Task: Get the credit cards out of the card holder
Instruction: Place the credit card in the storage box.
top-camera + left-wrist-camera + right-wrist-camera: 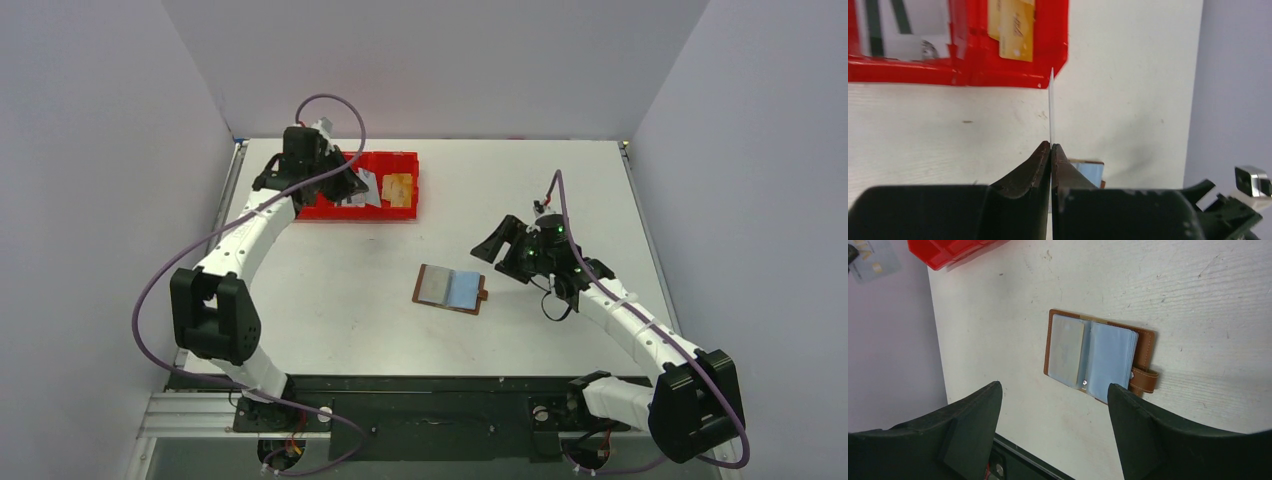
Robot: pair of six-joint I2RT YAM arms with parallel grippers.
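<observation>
Left wrist view: I am pinching a thin card (1051, 102), which I judge stiff and slippery, by its edge in the left gripper (1051, 146), beside the red tray (1013, 77) at upper left. The right gripper (1053, 387) is hanging spread over the open wallet (1098, 352), mid-frame.

Lab enclosure: grey walls (420, 60), white table (530, 180)

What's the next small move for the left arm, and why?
Probably ease the left gripper down to the red tray and release: it is shut on a credit card right at the tray, where an orange card already lies.
</observation>
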